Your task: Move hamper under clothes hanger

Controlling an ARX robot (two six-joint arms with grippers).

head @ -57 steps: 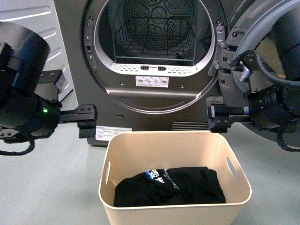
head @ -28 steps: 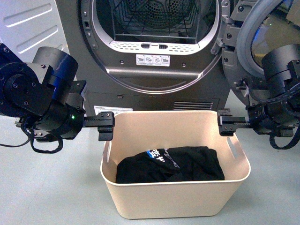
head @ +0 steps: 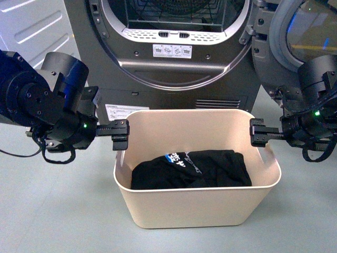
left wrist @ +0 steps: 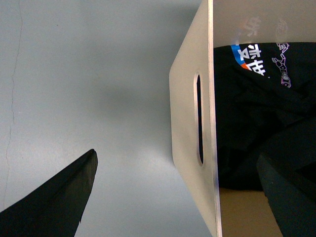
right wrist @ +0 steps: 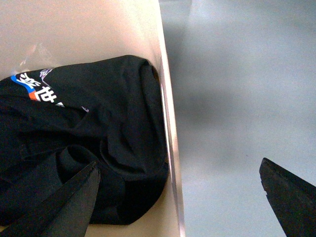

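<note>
- Dryer (head: 174,79): dark grey, just behind hamper, drum open, door (head: 308,31) swung to the right. Front view only; neither wrist cam shows it.
- Hamper (head: 195,205): beige tub on the grey floor (head: 52,211), in front of dryer, between the two arms.
- Black garment (head: 189,171): bunched on hamper bottom. R wrist view shows it pressed against the short-end wall.
- L gripper (head: 120,135): at hamper's left short-end rim. L wrist view shows fingers (left wrist: 54,207) wide apart, one outside the wall, one inside; not clamped.
- R gripper (head: 257,133): at the opposite rim. R wrist view shows fingers (right wrist: 59,202) apart, one over the garment, one over the floor outside.
- Handle slot (left wrist: 199,118): oval cut-out in hamper's left wall, clear in L wrist view.
- Garment print (head: 179,161): white characters w/ blue and orange patches; can't read them.
- Dryer sticker (head: 172,51) and white label (head: 117,112), behind hamper: text too small to read.
</note>
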